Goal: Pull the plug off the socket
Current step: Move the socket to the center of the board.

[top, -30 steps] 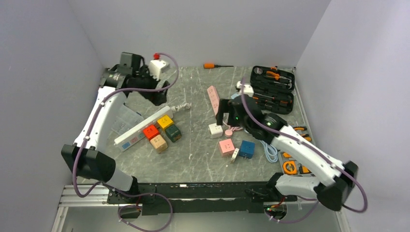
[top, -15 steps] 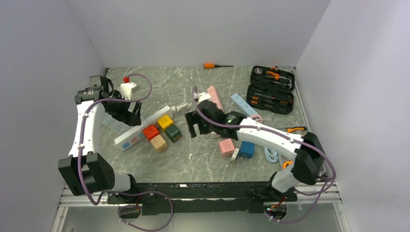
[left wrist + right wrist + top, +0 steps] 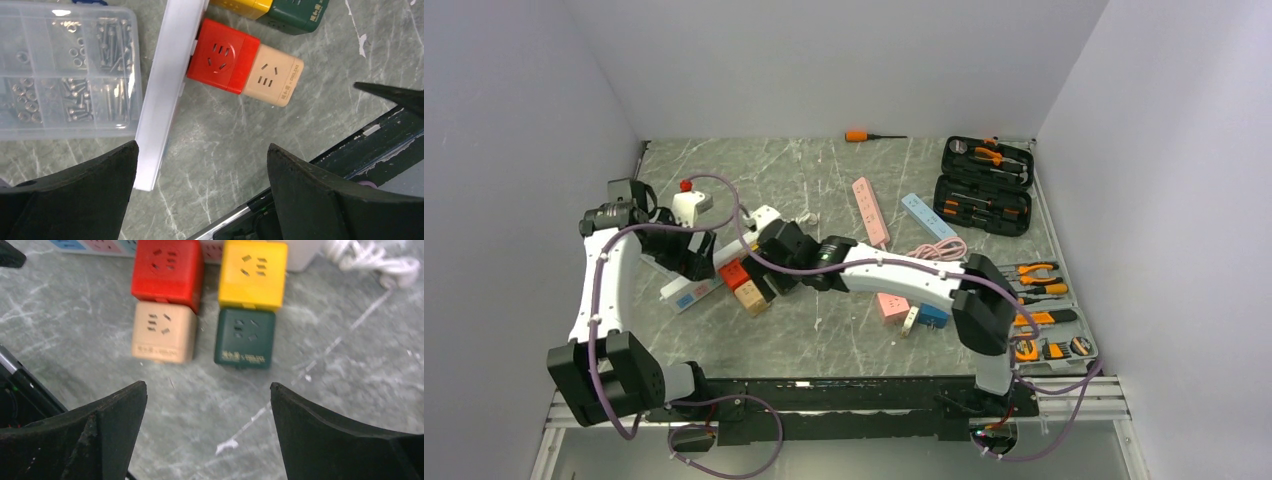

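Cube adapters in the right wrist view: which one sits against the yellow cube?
The dark green cube: it butts against the yellow cube on the side away from the white strip. The beige cube sits against the red cube instead.

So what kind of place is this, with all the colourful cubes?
Probably a robot practice bench, a bit like a workshop: two robot arms are bolted to a walled-in table, with an open tool case, a clear box of screws and power strips lying about.
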